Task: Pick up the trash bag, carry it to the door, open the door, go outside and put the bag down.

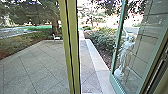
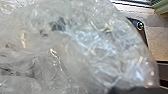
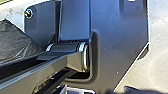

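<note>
Trash bag: clear, crinkled plastic [image 2: 82,50], large before the left wrist camera, covering part of the robot's dark plate [image 2: 143,32].
Grip: I cannot tell how either gripper stands or whether one holds the bag.
Dark plastic: a wrinkled piece [image 3: 17,42] beside the robot's jointed bar [image 3: 50,67]; whether it belongs to the bag, I cannot tell.
Door: glass in a green frame [image 1: 115,81], standing open on the right.
Post: yellow-green [image 1: 75,37], upright ahead, between the paving [image 1: 32,62] and the doorway's opening.
Statue: pale, upright [image 1: 126,50], seen through the door's glass.
Outside: pale edging [image 1: 98,62] along the paving, shrubs [image 1: 105,40] beyond it, a tree [image 1: 55,22] farther left.
</note>
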